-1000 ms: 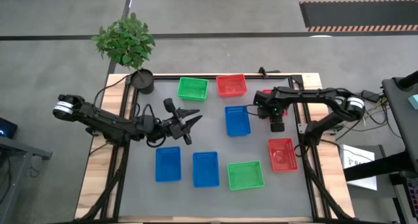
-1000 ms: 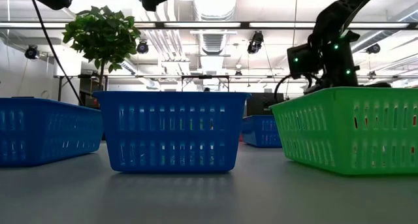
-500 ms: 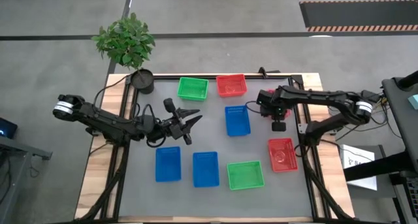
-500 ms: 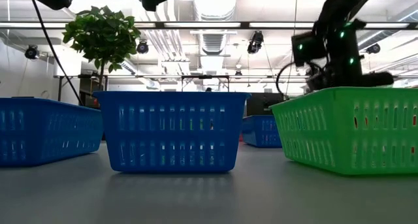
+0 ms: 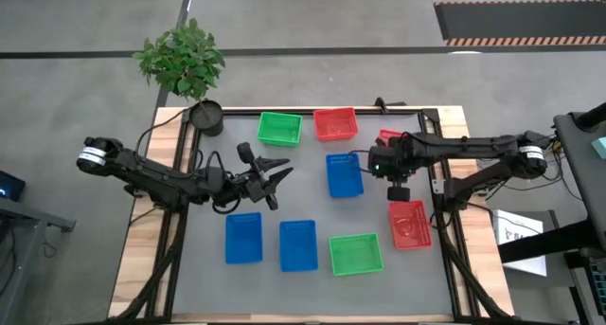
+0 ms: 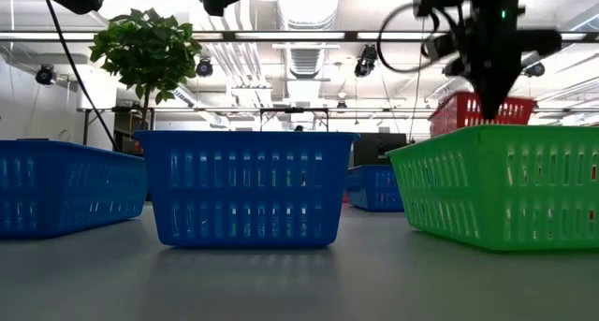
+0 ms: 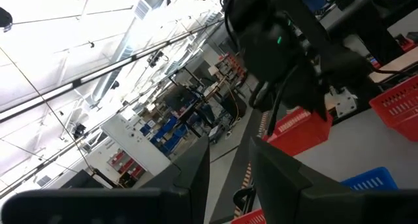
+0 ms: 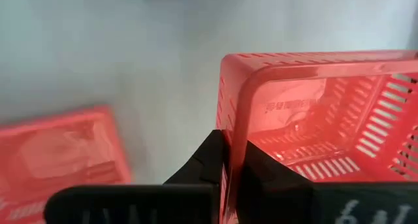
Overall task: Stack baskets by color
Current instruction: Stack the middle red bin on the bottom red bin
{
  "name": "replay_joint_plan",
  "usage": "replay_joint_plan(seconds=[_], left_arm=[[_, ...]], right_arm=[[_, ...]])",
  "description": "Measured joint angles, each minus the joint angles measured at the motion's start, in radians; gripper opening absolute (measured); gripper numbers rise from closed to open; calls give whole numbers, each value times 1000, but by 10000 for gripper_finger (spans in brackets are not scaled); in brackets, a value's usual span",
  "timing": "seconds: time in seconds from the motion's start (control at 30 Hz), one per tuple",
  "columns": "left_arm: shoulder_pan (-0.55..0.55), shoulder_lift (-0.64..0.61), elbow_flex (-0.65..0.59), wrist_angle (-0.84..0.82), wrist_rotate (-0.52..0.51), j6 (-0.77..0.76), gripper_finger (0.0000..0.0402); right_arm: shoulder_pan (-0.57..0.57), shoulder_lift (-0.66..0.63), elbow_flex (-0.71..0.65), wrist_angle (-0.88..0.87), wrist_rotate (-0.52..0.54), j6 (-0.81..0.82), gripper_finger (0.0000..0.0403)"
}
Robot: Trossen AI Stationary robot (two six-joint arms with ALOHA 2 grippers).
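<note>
My right gripper (image 8: 230, 149) hangs over the table's right side (image 5: 398, 185), shut on a red basket (image 8: 326, 113) that it holds off the table; the arm hides most of that basket from above. A second red basket (image 5: 409, 223) lies on the table just nearer. A third red one (image 5: 335, 123) and a green one (image 5: 279, 128) stand at the far edge. Blue baskets stand at the middle (image 5: 344, 174) and near left (image 5: 243, 238), (image 5: 298, 244), beside a green one (image 5: 356, 254). My left gripper (image 5: 276, 169) waits open left of centre. My right gripper pinches the red basket's side wall at its rim (image 8: 225, 129), close to a corner, one finger inside the basket and one outside. The fingers come from above, pointing down. The basket is lifted clear of the table (image 6: 482, 110) and hangs beside the fingers, opening up.
A black plant pot (image 5: 206, 117) with a leafy plant stands at the far left corner. Bare grey mat lies between the blue baskets and my left gripper, and at the near right corner. A black frame rail (image 5: 437, 188) runs along the table's right edge.
My right gripper has risen and drifted slightly toward the table's near edge, carrying the red basket up off the table; in the low view the basket now shows above the green basket's rim.
</note>
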Motion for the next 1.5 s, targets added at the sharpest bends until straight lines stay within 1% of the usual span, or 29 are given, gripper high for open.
replay_joint_plan(seconds=[0.27,0.53,0.7,0.83,0.97,1.13,1.3,1.5], left_arm=[[0,0,0,-5,0,-1,93],[-9,0,0,-4,0,-2,93],[-11,0,0,-4,0,-2,93],[-11,0,0,-2,0,-3,93],[-11,0,0,0,0,-2,93],[-11,0,0,1,0,-2,93],[-11,0,0,2,0,-2,93],[-11,0,0,2,0,-1,93]], right_arm=[[254,117,180,-140,2,242,8],[527,214,293,-171,-20,493,8],[677,240,313,-181,-84,664,8],[794,253,315,-182,-91,774,8],[884,261,296,-191,-90,871,8],[950,271,261,-192,-88,924,8],[953,271,208,-189,-87,925,8],[953,271,185,-174,-87,901,8]])
